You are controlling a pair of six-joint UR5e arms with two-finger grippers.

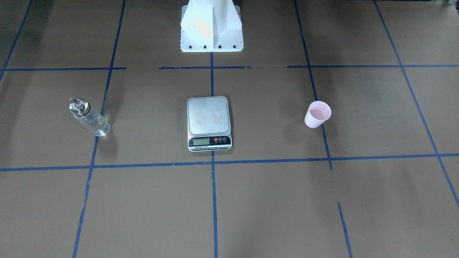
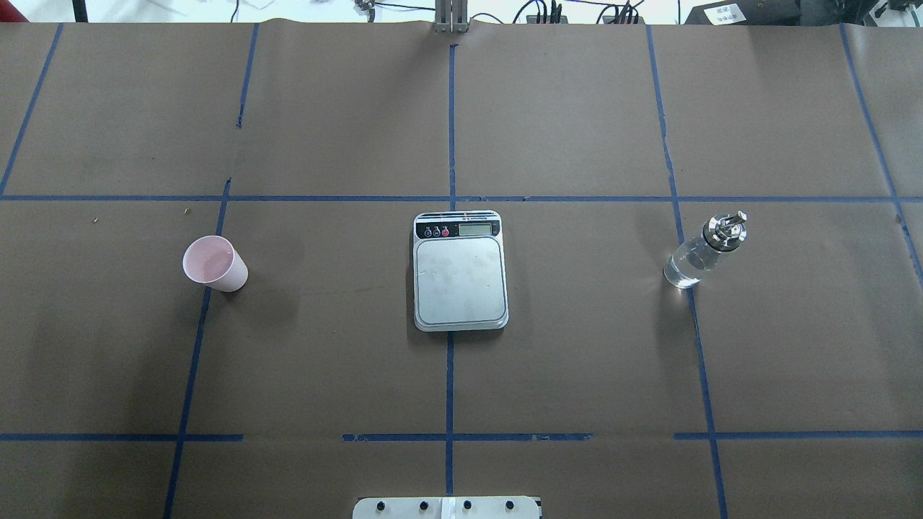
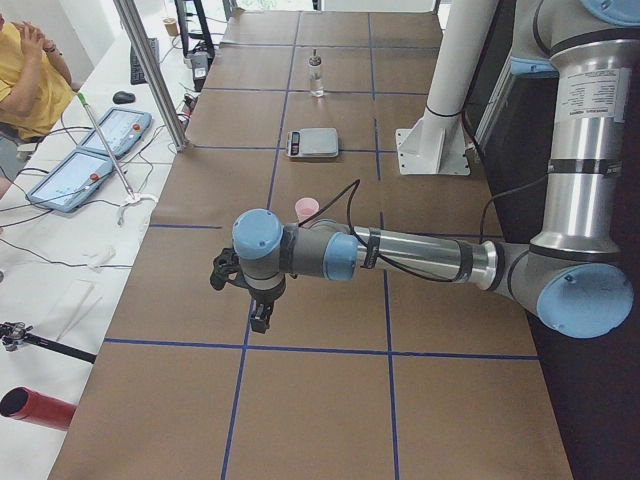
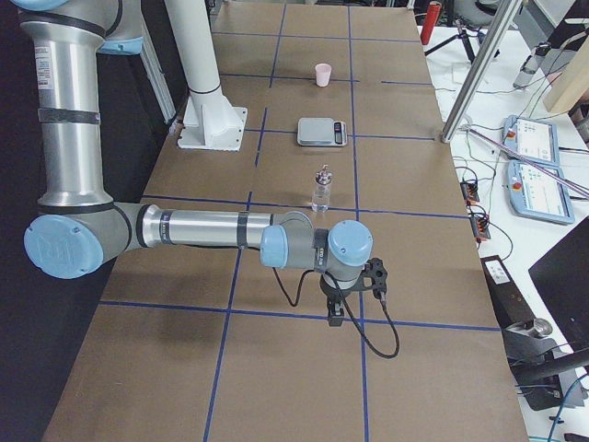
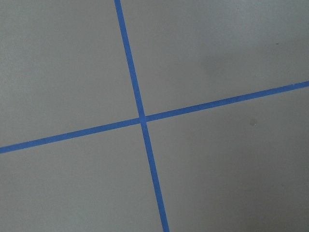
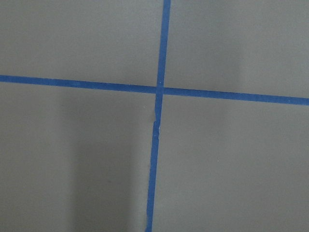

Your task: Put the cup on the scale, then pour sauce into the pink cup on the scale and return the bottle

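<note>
Cup [image 2: 214, 264] upright on worktop [image 2: 577, 360], pinkish inside, well apart from scale [image 2: 460, 277]. Bottle [image 2: 696, 259] opposite side, holding clear sauce [image 2: 682, 272]. Left gripper [image 3: 259, 316], right gripper [image 4: 337, 313]: both empty, open or closed cannot tell.

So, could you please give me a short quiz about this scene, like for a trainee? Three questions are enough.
1. True or false: the cup stands on the scale.
2. By the robot's own sides, on which side of the scale is the bottle? A) left B) right C) directly behind it
3. Fill the gap: the scale's display is on the edge ____ from the robot (nearest/farthest).
Key: 1 false, the cup stands on the table, apart from the scale; 2 B; 3 farthest.
</note>
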